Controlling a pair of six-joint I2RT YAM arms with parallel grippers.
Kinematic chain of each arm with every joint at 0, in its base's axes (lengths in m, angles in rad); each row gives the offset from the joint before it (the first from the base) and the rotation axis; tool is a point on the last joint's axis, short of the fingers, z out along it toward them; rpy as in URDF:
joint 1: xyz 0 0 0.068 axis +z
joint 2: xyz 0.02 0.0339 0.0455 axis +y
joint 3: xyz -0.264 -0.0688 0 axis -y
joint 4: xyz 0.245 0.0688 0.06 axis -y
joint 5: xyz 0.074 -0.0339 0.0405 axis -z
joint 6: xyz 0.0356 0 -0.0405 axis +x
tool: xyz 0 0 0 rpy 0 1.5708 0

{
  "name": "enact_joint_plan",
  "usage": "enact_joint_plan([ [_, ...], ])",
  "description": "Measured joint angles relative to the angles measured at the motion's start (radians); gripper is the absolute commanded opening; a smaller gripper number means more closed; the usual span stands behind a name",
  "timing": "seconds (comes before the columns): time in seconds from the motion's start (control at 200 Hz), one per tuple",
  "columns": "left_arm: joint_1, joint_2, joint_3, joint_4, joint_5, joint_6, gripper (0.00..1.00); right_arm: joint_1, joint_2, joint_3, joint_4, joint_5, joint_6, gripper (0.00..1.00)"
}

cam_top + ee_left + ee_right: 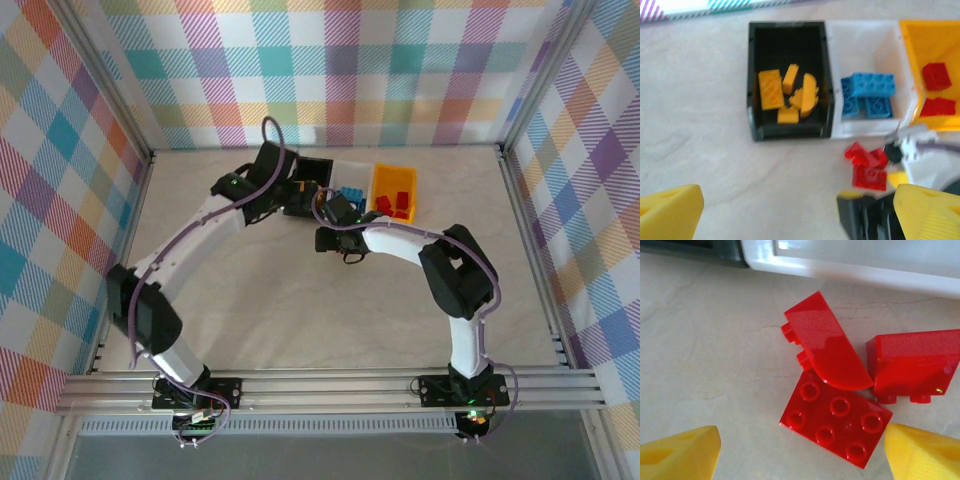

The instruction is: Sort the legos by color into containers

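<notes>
Black bin (753,75): yellow-orange legos (771,90), sorted.
White bin (860,42): blue legos (871,86).
Yellow bin (912,55): red legos (936,76).
Outstanding: three red bricks (837,422) on desk (695,125), 6 o'clock of white bin; others possibly hidden.
Left claw (797,215), right claw (800,455): spread wide, empty.

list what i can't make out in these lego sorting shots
- top view: left arm covers part of the black bin; its bricks can't be counted
- top view: right arm's wrist hides the loose red bricks
- left wrist view: right edge cuts off the yellow bin
- right wrist view: right edge cuts off one red brick
</notes>
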Motion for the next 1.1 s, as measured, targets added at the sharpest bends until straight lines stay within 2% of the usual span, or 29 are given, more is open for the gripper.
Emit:
enact_joint_plan([
  [0.15,0.002,-0.118,-0.166,0.006,-0.014,-0.002,0.99,0.004,0.051,0.032,-0.053,0.063,0.034,0.81],
  [0.37,0.002,-0.226,-0.3,0.037,-0.003,-0.014,0.99,0.012,0.06,0.04,-0.074,0.119,0.06,0.75],
  [0.665,0.002,-0.253,-0.414,0.066,0.033,-0.053,0.99,0.015,0.082,0.065,-0.075,0.145,0.065,0.55],
  [0.825,0.002,-0.279,-0.432,0.072,0.036,-0.06,0.99,0.017,0.079,0.059,-0.068,0.145,0.061,0.54],
  [0.945,0.002,-0.283,-0.436,0.076,0.038,-0.065,1.0,0.025,0.02,-0.013,-0.06,0.142,0.061,0.55],
  [1.1,0.002,-0.284,-0.475,0.094,0.044,-0.08,1.0,0.032,-0.162,-0.137,-0.085,0.149,0.056,0.56],
])
